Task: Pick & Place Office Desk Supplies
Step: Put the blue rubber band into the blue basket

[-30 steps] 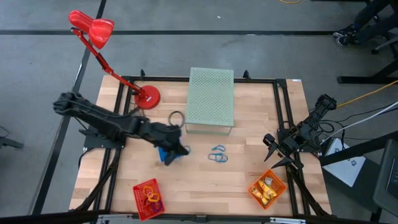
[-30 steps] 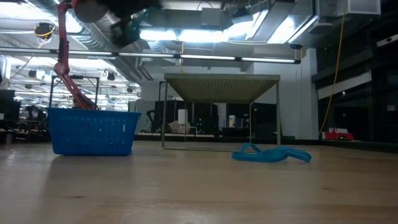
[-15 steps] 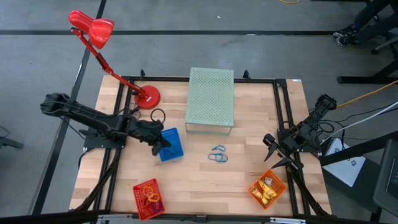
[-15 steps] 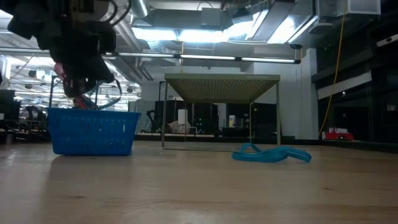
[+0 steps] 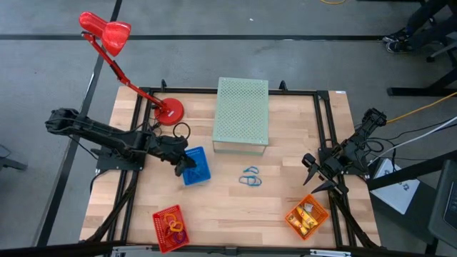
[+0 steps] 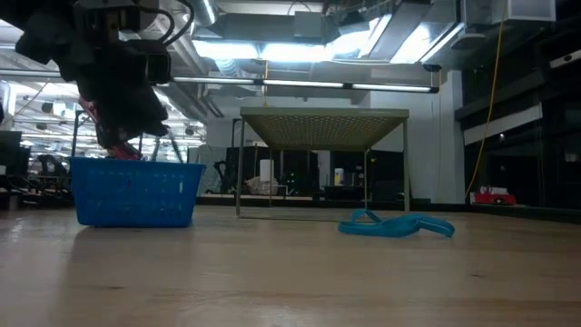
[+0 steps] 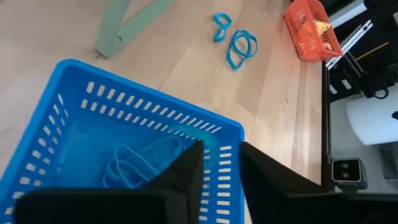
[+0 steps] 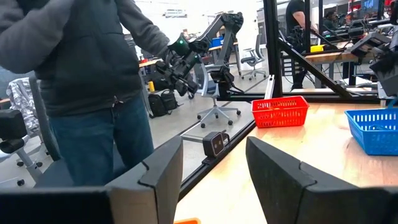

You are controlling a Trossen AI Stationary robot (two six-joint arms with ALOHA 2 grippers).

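Left pincer [image 5: 184, 163] is seen poised over the rim of the blue basket [image 5: 196, 166], its dark fingers [image 7: 186, 171] parted a little with nothing gripped between them. Thin pale blue loops [image 7: 134, 163] are seen lying on the floor of this basket, just beyond the fingertips. In the low view the pincer is shown hanging directly above the basket's near wall. Beside the basket, toward the table's middle, two more blue loops [image 5: 250, 177] are left lying loose on the wooden table [image 5: 235, 207], just in front of the large pale green perforated box [image 5: 242, 112]. A red desk lamp [image 5: 114, 43] is stood at the far left corner, its round base close behind the left arm. Along the near edge, a red basket [image 5: 171, 228] holding coloured loops is placed at the left, and an orange basket [image 5: 308, 216] holding yellow-orange pieces at the right. Right pincer [image 5: 312, 175] is held at the table's right side above the orange basket, its fingers spread apart and empty. A person in a dark jacket [image 8: 81, 68] is visible in the room beyond the table.
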